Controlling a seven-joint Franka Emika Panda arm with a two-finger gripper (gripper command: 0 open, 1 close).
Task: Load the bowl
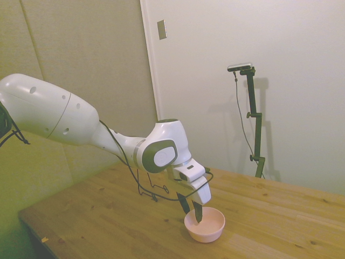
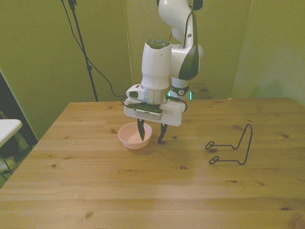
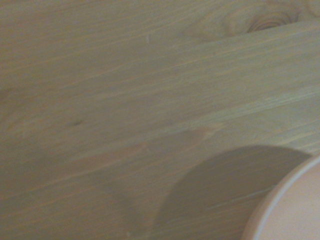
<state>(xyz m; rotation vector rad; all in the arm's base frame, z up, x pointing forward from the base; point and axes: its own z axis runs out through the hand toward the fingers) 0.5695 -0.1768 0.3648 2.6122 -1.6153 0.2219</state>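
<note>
Gripper [image 2: 152, 135] is straddling the pink bowl's [image 2: 131, 136] rim at frame center, fingers spread, one inside, one outside. Grasping nothing yet. Wire rack [image 2: 232, 147] is sitting at right.

Three cameras on my rig

My side camera looks across the surface [image 1: 280, 216]; the front one faces it head-on. Both share the pink bowl [image 1: 205, 225], whose rim my wrist camera catches close up.

White arm [image 1: 81, 127] low and outstretched, wrist vertical, pincer [image 2: 152, 134] downward, fingers parted
</note>
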